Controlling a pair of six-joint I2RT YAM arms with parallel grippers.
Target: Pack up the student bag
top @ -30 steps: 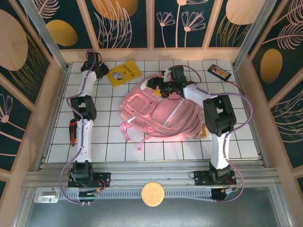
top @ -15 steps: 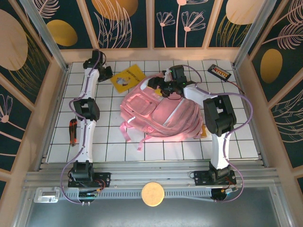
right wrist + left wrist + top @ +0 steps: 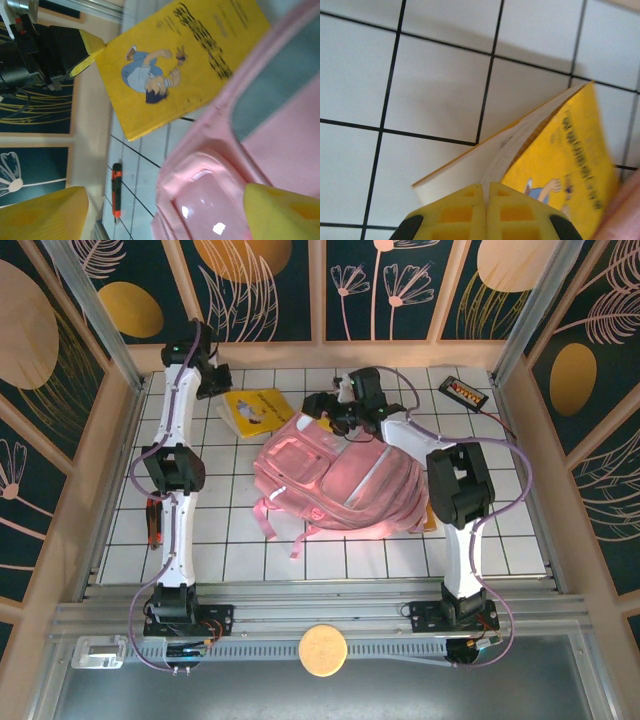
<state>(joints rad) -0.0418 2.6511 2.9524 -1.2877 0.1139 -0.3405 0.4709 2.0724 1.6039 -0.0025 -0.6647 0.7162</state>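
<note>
Left gripper [image 3: 486, 187] pinches yellow book [image 3: 560, 160] (its corner) — right gripper [image 3: 162, 212] gapes over student bag [image 3: 340, 480]

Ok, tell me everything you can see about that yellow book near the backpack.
The yellow book is a thin paperback: yellow cover with a cartoon figure in blue and dark lettering, white pages fanning at one corner. The left hand, shut, pinches that corner. The book lies tilted over the white tiles, just left of the student bag, its other edge close to the bag.
</note>
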